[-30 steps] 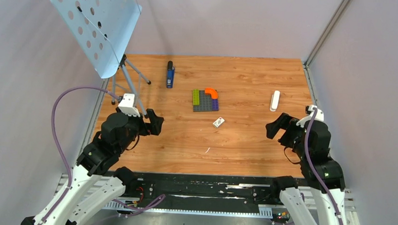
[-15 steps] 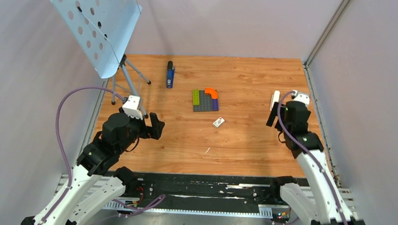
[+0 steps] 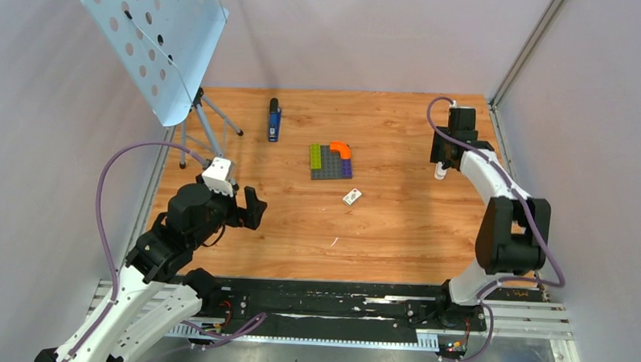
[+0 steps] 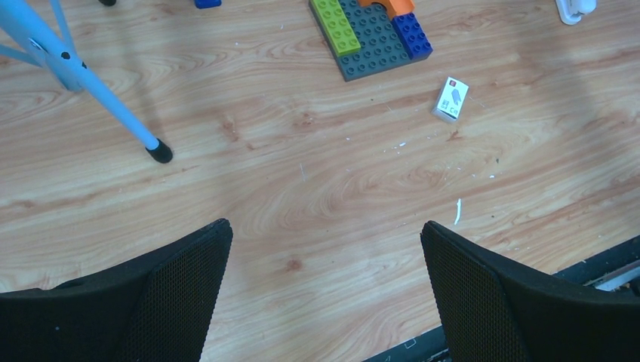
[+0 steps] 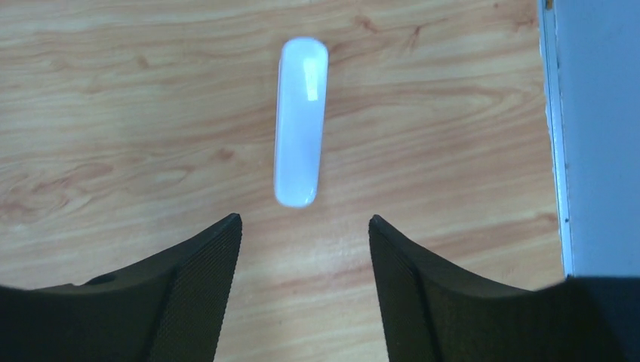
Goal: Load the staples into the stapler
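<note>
- The stapler (image 3: pixel 274 120) lies at the far side, right of centre. Its long axis runs near to far.
- The box (image 3: pixel 351 196) of staples lies mid-table, just nearer than the block plate (image 3: pixel 331 160).
- The left gripper (image 4: pixel 324 234) is at the near left, jaws wide and empty. The box is to its right.
- The right gripper (image 5: pixel 303 226) is at the far right, jaws apart and empty. The stapler lies just beyond its fingertips.
- The right arm looks nearer the stapler.
</note>
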`<state>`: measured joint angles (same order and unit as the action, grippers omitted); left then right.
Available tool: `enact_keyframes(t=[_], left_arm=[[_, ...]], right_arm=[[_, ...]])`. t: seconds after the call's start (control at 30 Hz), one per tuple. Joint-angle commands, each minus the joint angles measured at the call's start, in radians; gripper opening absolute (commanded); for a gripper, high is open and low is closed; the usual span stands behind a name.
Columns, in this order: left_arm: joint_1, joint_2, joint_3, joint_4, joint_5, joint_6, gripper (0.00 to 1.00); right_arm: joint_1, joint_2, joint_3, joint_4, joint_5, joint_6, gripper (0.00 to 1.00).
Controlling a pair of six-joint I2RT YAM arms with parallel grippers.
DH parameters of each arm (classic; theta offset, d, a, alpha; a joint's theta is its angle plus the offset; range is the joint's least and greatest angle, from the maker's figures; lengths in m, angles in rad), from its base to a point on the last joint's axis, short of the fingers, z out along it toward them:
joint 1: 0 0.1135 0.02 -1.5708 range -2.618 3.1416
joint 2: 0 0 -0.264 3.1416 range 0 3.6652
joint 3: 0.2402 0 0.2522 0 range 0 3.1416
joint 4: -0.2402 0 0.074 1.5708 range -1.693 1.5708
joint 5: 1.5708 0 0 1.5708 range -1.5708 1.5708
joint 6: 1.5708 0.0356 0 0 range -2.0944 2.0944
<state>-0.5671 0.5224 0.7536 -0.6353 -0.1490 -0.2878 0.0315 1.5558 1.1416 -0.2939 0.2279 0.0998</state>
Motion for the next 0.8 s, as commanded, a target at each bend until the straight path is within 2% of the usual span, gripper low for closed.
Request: enact_keyframes(t=[0.0, 0.1, 0.37, 0.57, 0.67, 0.77], left_arm=[[-0.006, -0.02, -0.018, 0.001, 0.014, 0.01, 1.0], [-0.006, -0.016, -0.017, 0.004, 0.024, 0.012, 1.0], [-0.005, -0.017, -0.016, -0.003, 0.003, 0.007, 1.0], [-0.005, -0.035, -0.02, -0.005, -0.022, 0.003, 1.0], [-0.006, -0.036, -0.02, -0.005, -0.023, 0.002, 0.99], [-0.005, -0.035, -0.019, -0.004, -0.024, -0.001, 0.98]], right_arm=[[-0.069, 0.145, 0.126, 0.008, -0.076, -0.043, 0.71], [-0.087, 0.244, 0.217, -0.02, -0.087, -0.046, 0.72], [-0.105, 0.411, 0.331, -0.044, -0.167, -0.073, 0.63], [-0.107, 0.429, 0.325, -0.053, -0.144, -0.081, 0.47], [-0.107, 0.408, 0.309, -0.055, -0.133, -0.093, 0.33], [-0.103, 0.361, 0.297, -0.07, -0.128, -0.091, 0.27]])
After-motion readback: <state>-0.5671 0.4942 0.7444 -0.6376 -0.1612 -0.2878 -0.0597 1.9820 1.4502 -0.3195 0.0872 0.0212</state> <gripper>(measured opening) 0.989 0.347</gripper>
